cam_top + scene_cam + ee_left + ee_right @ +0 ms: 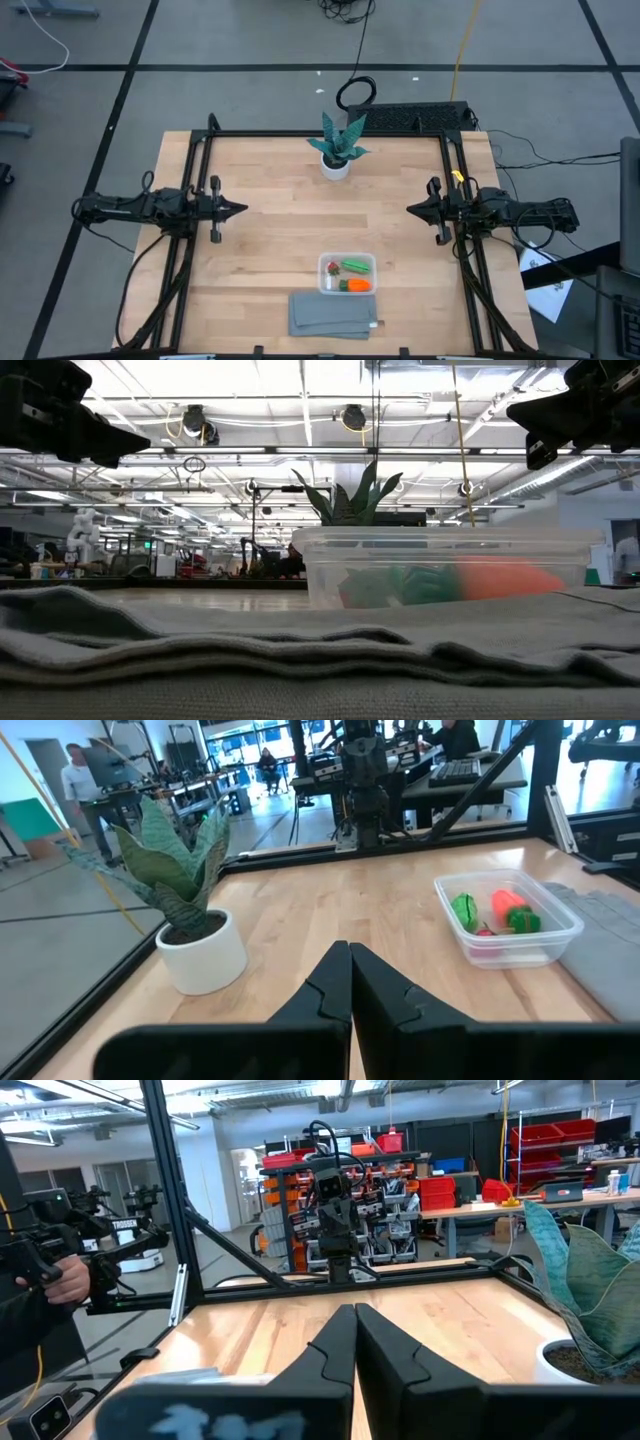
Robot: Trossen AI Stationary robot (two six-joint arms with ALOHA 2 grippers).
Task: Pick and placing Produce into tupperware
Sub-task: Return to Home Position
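Note:
The clear tupperware [347, 272] stands on the table near the front, right of centre. Inside it lie the green elongated piece [354, 265], the orange carrot piece [357, 285] and the small reddish berry [332, 268]. They also show in the left wrist view [505, 912] and the low view [445, 582]. My left gripper [241, 209] is shut and empty above the table's left side. My right gripper [411, 209] is shut and empty above the right side. Both are far from the box.
A teal leafy plant in a white pot [336, 150] stands at the table's far middle. A flat grey folded cloth [333, 314] lies just in front of the tupperware at the near edge. A person's hand [62, 1278] shows beyond the table in the right wrist view.

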